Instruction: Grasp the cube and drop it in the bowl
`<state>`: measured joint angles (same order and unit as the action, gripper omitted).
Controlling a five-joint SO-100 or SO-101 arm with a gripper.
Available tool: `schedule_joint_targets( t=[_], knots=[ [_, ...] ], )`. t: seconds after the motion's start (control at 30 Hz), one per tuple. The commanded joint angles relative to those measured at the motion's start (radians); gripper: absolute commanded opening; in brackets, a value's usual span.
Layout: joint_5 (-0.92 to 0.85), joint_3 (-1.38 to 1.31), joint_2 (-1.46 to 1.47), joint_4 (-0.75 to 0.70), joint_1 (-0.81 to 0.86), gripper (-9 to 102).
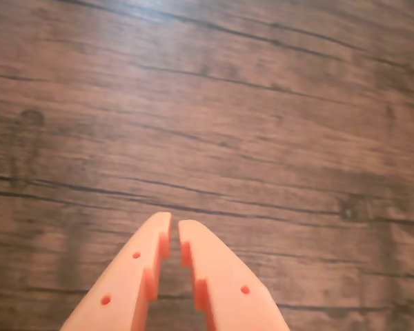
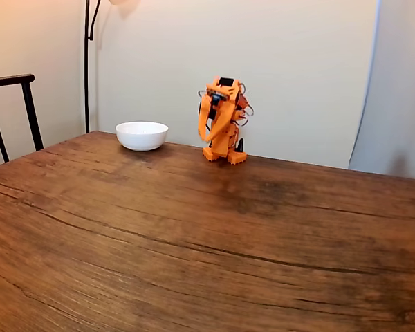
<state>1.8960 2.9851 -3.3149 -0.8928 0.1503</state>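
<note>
Fixed view, taking the arm [image 2: 223, 121] as landmark: a dark chair back [image 2: 14, 104] stands well to its left at the bench edge; a thin black lamp pole [image 2: 87, 66] rises against the wall, nearer but also left; the bowl [image 2: 142, 135], plain white, round, sits upright w/ its mouth facing up, just left of the arm and apart from its base, on the far part of the bench [image 2: 194, 242]; being round it has no long axis to speak of; the arm itself is orange, folded up compactly near the far bench edge, w/ the end effector [image 2: 206, 135] hanging down its left side, tips toward the bench; a pale curtain [image 2: 394, 83] hangs well right of the arm.

Wrist view: the end effector [image 1: 174, 231] enters from the bottom edge, orange fingers [image 1: 134, 276] pointing up-frame over bare dark wood grain; tips nearly touching, only a narrow slit between them, nothing held.
</note>
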Motion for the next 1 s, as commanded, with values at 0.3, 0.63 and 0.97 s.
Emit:
schedule_joint_targets(
  t=[0.3,0.63,0.97],
  knots=[
    [-0.008,0.127,-0.006,0.166,0.003,-1],
    [-0.008,0.127,0.002,0.006,-0.002,-1],
    [-0.008,0.127,-0.005,-0.298,-0.002,-1]
  ],
)
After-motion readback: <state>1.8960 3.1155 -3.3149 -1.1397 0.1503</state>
